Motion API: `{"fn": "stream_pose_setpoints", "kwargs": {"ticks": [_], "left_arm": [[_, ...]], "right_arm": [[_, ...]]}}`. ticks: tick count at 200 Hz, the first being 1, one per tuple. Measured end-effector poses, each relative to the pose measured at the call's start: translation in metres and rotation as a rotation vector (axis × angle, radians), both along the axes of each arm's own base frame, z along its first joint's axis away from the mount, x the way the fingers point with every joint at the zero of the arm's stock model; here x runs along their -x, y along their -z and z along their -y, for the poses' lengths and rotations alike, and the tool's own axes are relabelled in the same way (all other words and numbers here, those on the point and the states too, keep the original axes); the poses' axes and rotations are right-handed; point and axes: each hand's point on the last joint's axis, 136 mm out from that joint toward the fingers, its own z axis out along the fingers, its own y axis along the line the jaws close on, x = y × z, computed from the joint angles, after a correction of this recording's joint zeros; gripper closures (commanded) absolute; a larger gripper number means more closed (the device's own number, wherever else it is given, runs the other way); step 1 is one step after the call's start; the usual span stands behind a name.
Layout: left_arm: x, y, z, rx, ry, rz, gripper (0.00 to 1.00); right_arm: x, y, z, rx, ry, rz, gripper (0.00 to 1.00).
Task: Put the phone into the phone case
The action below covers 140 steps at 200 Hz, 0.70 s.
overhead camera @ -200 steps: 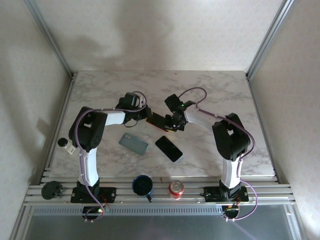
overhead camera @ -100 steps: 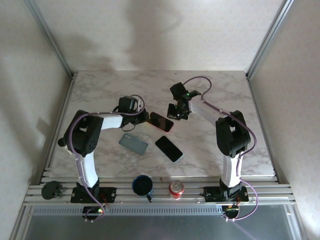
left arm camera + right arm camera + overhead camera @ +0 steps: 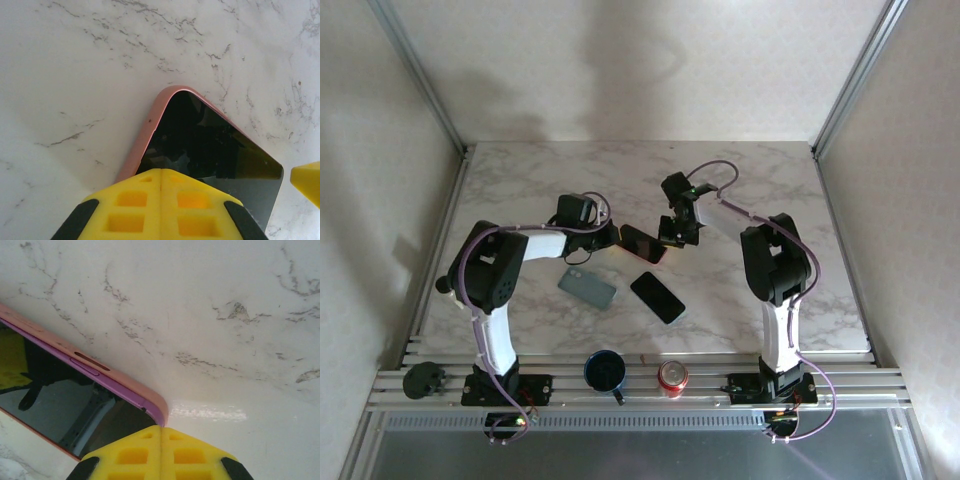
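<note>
Finding: a robotics test cell, not a home or shop. The enclosure is plain white panels on three sides, held by bare aluminium posts. The work surface is a marble-patterned table, fronted by slotted aluminium rails. The left arm and right arm are bolted to those rails, with exposed purple cabling. Loose test props are laid out: a pink-cased phone, a blue mug and a drinks can.
</note>
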Motion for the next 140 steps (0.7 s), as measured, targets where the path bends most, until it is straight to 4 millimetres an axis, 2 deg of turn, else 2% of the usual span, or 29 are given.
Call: {"fn": "stream_pose_setpoints", "kwargs": {"ticks": [140], "left_arm": [[-0.0002, 0.0002, 0.0001, 0.004, 0.0, 0.009, 0.97]], "right_arm": [[-0.0003, 0.0056, 0.0011, 0.004, 0.0, -0.012, 1.0]]}}
